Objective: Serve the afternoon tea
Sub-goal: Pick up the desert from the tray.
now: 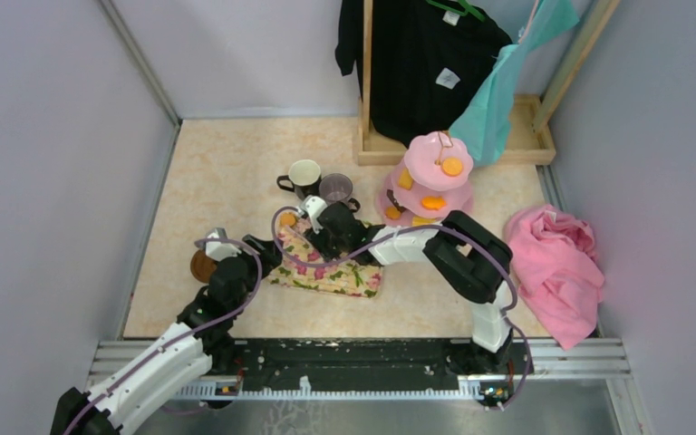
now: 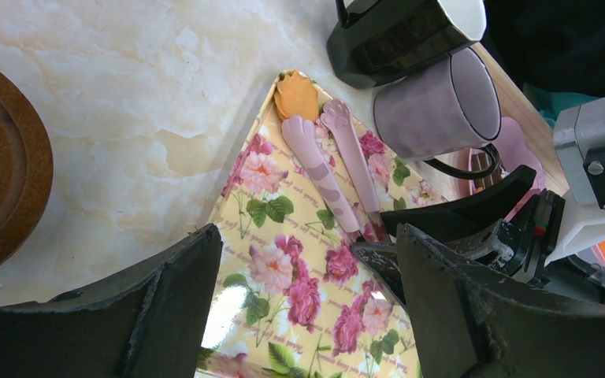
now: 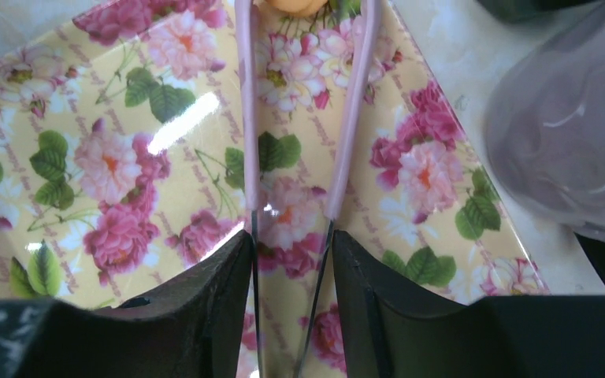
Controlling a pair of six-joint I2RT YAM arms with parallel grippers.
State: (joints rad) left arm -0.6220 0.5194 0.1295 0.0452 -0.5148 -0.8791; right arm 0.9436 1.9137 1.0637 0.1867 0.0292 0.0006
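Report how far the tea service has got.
Done: orange snacks sit on the pink stand. In hand: the right gripper is shut on pink tongs, tips by an orange snack on the flowered tray. Left: that snack to move, and the black mug and smoky mug stand on the table, not on the brown coaster beside the open, empty left gripper.

Two mugs: one black mug and one smoky translucent mug. One pink three-tier stand shows five small snacks; a sixth orange snack lies on the single flower-patterned tray. One pair of pink tongs, one round brown coaster, one crumpled pink cloth, and two hanging garments: one black shirt, one teal garment
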